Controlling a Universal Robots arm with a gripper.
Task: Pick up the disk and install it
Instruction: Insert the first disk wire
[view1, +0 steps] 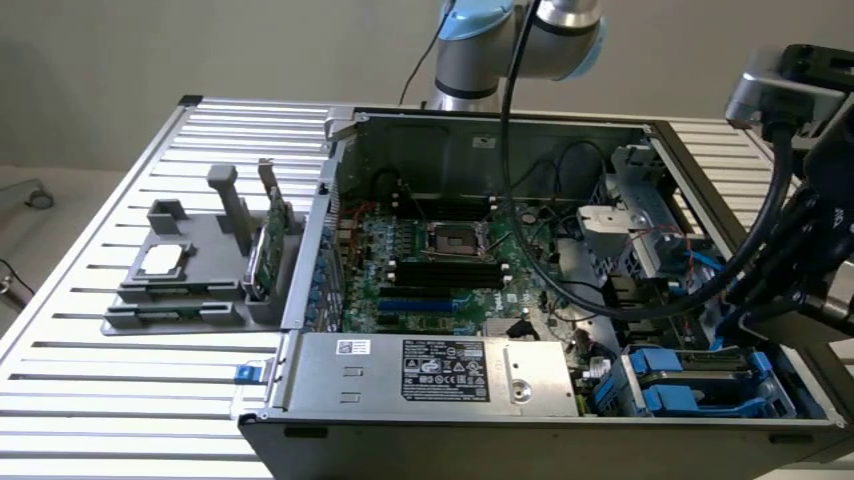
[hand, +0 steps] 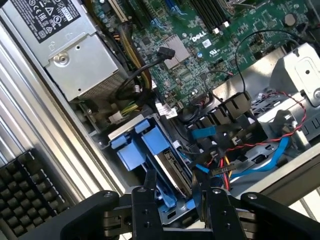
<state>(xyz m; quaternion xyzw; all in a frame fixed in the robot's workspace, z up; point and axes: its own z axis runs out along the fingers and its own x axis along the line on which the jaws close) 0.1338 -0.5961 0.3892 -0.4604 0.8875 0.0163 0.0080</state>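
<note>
The disk (hand: 172, 167), silver-grey in a blue plastic carrier (hand: 142, 145), stands on edge and tilted in the drive bay at the near corner of the open computer case (view1: 534, 425). My gripper (hand: 174, 192) hangs right over its upper end. One black finger (hand: 150, 185) is at one side of the carrier and the other finger is at the opposite side, but the jaws are part open, not shut on the disk. In the exterior view the black arm (view1: 814, 250) hangs over the blue bay parts (view1: 694, 385) at the exterior view's right.
The power supply (hand: 75, 55) lies close beside the bay. Red, blue and black cables (hand: 260, 150) crowd the bay's other side, by the motherboard (view1: 441, 260). On the slatted table (view1: 120, 400), at the exterior view's left, a grey holder (view1: 167, 285) carries a chip and a green card (view1: 274, 245).
</note>
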